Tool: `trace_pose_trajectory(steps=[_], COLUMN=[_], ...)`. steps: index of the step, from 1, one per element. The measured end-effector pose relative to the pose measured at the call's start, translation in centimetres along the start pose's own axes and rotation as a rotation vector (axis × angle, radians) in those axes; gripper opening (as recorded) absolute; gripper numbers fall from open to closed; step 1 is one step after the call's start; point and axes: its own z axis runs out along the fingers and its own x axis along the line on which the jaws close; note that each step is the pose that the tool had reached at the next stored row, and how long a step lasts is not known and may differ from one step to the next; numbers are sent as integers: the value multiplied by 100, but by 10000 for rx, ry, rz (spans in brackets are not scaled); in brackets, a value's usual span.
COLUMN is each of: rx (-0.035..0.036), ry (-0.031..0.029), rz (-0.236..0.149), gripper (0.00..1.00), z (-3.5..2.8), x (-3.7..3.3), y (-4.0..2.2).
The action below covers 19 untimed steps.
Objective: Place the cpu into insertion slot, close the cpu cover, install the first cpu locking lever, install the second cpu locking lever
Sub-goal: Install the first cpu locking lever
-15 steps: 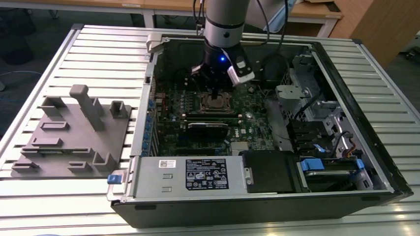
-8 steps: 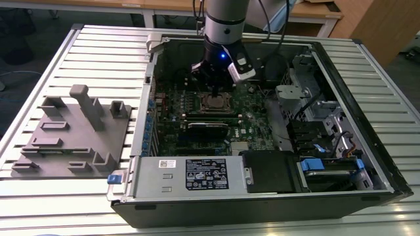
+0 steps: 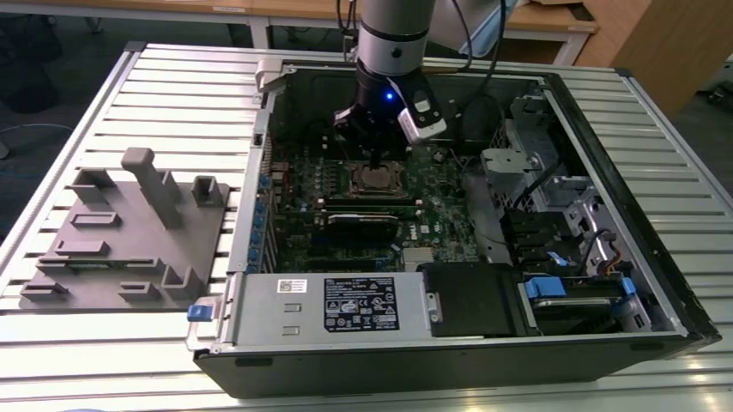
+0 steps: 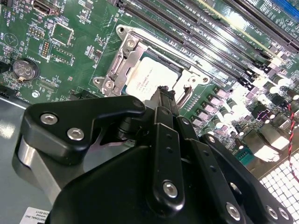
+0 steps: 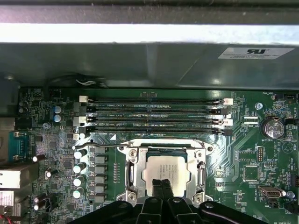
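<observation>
The cpu (image 5: 176,169) lies flat in the insertion slot (image 5: 131,173) on the green board, its silver-tan top showing in both wrist views (image 4: 144,74). The cpu cover (image 5: 168,150) looks folded down, its silvery frame around the chip. A thin wire locking lever (image 5: 96,146) runs along the slot's edge beside the memory slots. My gripper (image 5: 162,183) is shut with nothing between its black fingers, and its tip (image 4: 164,91) is just over the cpu's top near one edge; I cannot tell whether it touches. In the exterior view the gripper (image 3: 378,165) hangs over the cpu (image 3: 376,181) inside the open computer case.
Long memory slots (image 5: 154,114) lie beside the socket, with capacitors (image 5: 80,165) and a coin battery (image 5: 272,127) nearby. A black card (image 3: 364,219) and the power supply (image 3: 332,305) sit in the case. A grey fixture (image 3: 126,232) stands on the slatted table at the exterior view's left.
</observation>
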Motion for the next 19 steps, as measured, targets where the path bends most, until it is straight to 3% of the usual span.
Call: trace_pose_trajectory(steps=[19], rx=[-2], ry=[0], rz=[0], gripper=[11], z=[-55], x=[0], y=[1])
